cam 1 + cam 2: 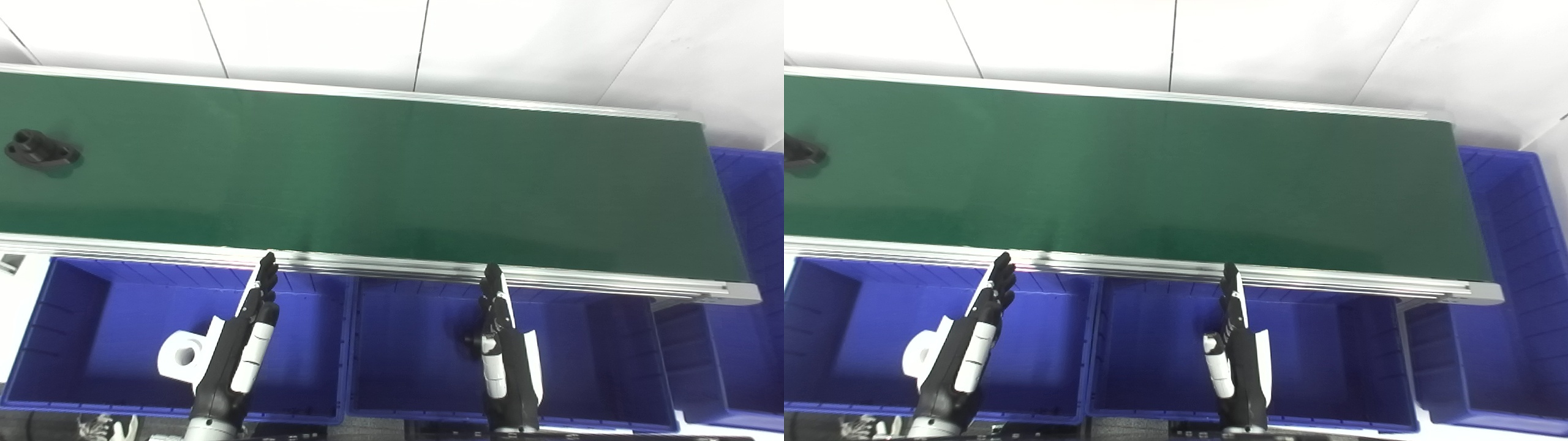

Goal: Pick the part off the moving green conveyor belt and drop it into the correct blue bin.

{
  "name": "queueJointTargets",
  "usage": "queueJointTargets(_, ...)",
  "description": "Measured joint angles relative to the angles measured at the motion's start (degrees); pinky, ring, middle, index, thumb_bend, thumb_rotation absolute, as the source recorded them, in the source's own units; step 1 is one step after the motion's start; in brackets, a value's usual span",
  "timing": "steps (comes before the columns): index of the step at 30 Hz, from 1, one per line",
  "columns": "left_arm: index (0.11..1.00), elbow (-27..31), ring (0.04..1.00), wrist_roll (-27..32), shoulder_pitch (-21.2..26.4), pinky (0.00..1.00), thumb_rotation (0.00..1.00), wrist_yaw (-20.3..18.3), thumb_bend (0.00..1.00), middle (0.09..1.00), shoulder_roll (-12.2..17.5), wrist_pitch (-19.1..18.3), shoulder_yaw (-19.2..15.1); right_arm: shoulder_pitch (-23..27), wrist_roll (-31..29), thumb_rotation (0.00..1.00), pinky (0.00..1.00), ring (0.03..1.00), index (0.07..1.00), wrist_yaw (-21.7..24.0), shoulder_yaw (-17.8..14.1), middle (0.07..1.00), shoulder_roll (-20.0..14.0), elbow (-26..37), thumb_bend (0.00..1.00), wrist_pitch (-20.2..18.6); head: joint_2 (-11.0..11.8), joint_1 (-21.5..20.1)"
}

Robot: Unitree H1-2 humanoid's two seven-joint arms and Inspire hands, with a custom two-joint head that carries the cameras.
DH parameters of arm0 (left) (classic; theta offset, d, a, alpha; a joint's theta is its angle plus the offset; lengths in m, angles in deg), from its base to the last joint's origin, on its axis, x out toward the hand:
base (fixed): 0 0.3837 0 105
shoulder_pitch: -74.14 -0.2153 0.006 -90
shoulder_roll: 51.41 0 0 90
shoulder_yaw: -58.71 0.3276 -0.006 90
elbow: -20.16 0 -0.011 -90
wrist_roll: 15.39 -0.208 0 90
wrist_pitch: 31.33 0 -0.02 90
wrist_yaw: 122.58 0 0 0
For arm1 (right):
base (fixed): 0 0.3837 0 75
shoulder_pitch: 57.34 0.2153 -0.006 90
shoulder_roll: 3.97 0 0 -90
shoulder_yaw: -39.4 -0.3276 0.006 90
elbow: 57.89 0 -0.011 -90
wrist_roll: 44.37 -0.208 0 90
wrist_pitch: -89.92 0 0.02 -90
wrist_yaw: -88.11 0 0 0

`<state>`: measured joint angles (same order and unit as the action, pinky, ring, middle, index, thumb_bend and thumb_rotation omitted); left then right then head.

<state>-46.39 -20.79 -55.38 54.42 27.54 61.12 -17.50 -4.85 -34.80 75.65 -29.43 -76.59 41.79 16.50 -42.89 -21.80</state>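
A black part [41, 150] with two round holes lies on the green conveyor belt [380, 177] at its far left; in the right eye view it is cut off by the left edge [799, 152]. My left hand [242, 343] is open and empty, fingers straight, hovering over the left blue bin [55, 318]. My right hand [502, 343] is open and empty over the middle blue bin [600, 355]. Both hands are on the near side of the belt, far from the part.
A white part [184, 355] lies in the left bin beside my left hand. A third blue bin [753, 202] stands past the belt's right end. The belt's aluminium rail [392, 264] runs just ahead of both sets of fingertips.
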Motion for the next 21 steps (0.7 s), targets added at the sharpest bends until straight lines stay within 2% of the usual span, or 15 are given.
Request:
queueJointTargets(6,1.0,-0.5,1.0,0.1,0.4,1.0,1.0,-0.3,0.51,1.0,0.4,0.7,-0.1,0.0,-0.1,1.0,1.0,1.0,1.0,0.3,0.0,1.0,0.0,0.0,0.98,0.0,0.3,-0.1)
queueJointTargets(10,1.0,-0.5,1.0,0.8,0.3,1.0,1.0,-0.3,0.51,1.0,0.2,1.1,0.1,0.0,-0.1,1.0,1.0,1.0,1.0,0.4,0.0,1.0,0.0,0.0,0.98,0.0,0.6,1.4)
queueJointTargets(14,1.0,-0.5,1.0,0.7,0.1,1.0,1.0,-0.2,0.52,1.0,-0.6,1.1,0.3,0.0,-0.2,1.0,1.0,1.0,1.0,0.4,0.0,1.0,0.0,0.0,0.99,0.0,0.9,2.4)
queueJointTargets(18,1.0,-0.5,1.0,-0.3,-0.2,1.0,1.0,0.4,0.48,1.0,-1.7,1.6,0.5,0.0,-0.1,1.0,1.0,1.0,1.0,0.4,-0.1,1.0,0.0,0.0,0.99,0.0,0.9,3.3)
queueJointTargets(21,1.0,-1.5,1.0,-1.3,-0.4,1.0,1.0,1.7,0.51,1.0,-3.0,4.0,0.5,0.0,0.0,1.0,1.0,1.0,1.0,0.4,-0.1,1.0,0.0,0.0,0.98,0.0,1.1,3.4)
